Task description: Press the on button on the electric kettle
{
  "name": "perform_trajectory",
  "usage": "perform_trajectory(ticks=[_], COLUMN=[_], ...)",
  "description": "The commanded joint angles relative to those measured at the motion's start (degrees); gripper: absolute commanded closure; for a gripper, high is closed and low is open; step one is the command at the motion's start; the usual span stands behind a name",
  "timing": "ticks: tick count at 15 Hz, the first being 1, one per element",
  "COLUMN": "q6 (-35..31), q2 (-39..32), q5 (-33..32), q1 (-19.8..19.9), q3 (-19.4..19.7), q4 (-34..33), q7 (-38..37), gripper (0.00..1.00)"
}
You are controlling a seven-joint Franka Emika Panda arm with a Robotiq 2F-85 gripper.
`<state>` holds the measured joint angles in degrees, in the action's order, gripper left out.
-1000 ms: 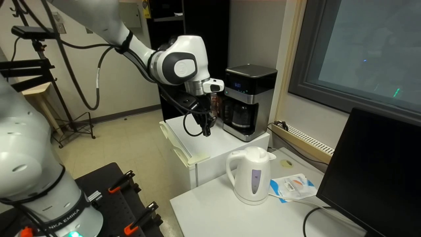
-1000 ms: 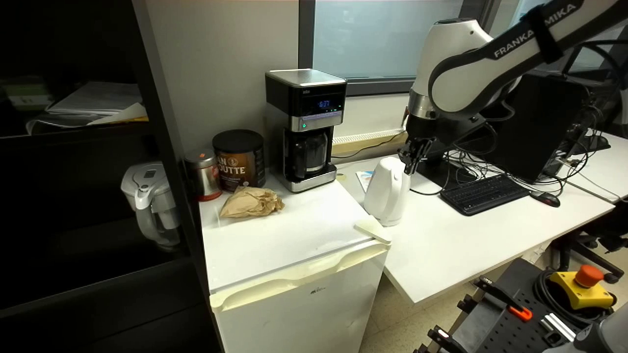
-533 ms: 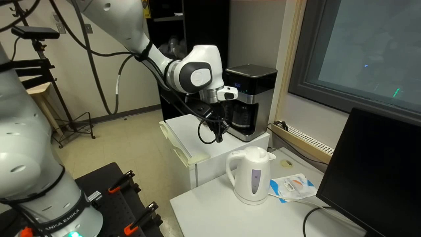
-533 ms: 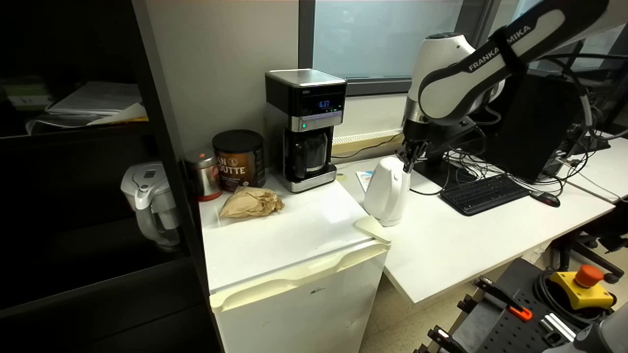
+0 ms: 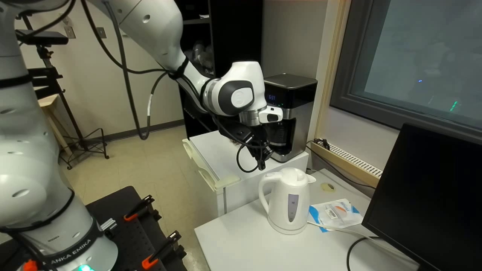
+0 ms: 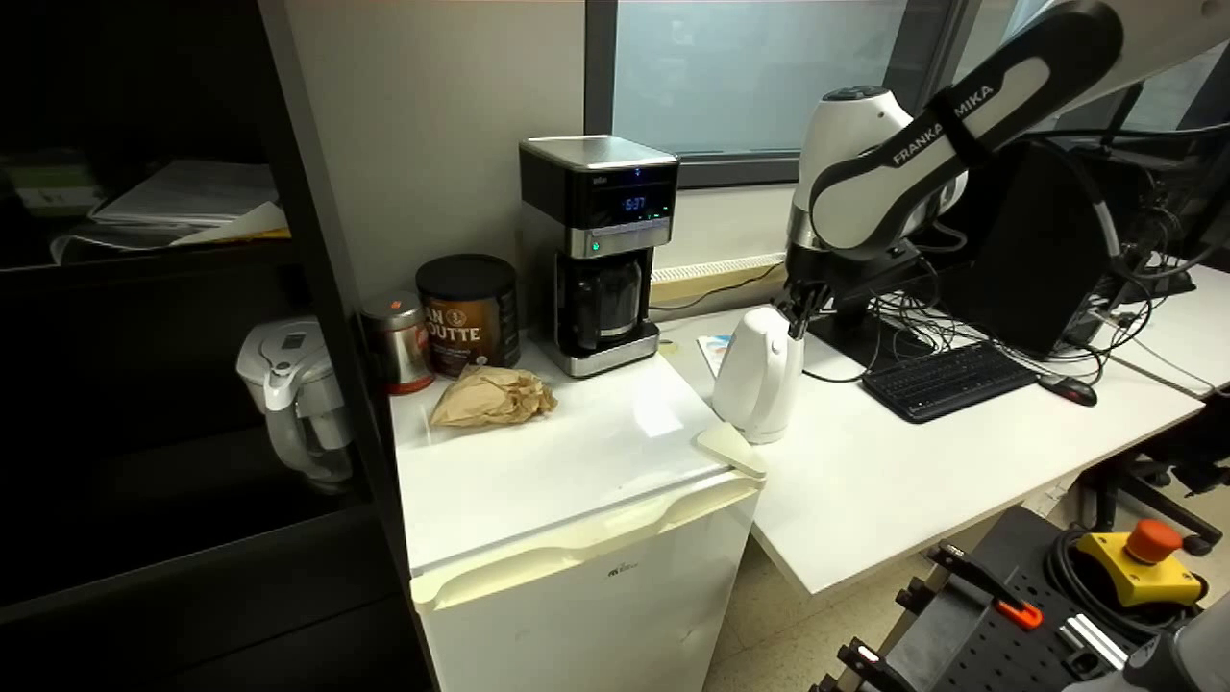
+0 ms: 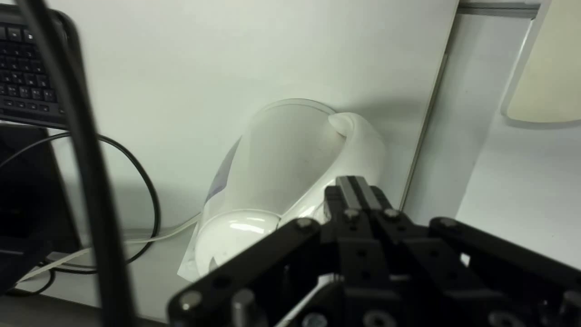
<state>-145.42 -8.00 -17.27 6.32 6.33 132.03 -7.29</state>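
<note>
My black two-fingered gripper, tips together, near white plastic jug-shaped kettle; reach mostly done, unseen button apparently unpressed.

Pale wall, black shelving, window — grey-framed

Dim black shelves hold a pitcher and, higher up, seemingly some papers.

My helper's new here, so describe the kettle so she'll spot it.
Find the boxy white fridge, then the white desk beside it. On it stands the white plastic loop-handled kettle, rounded where the black and silver coffee maker is boxy.
</note>
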Motion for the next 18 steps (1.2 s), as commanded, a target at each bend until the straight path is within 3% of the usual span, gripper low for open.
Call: perform_trajectory(ticks=[1, 18], q6=[-2.1, -7.59], q2=[-3.02, -5.89], q5=[-1.96, -0.44], q1=[-0.74, -1.55], q3=[1.6, 2.52], q4=[-2.27, -1.93], q7=[-2.28, -1.36], gripper=[1.0, 1.0])
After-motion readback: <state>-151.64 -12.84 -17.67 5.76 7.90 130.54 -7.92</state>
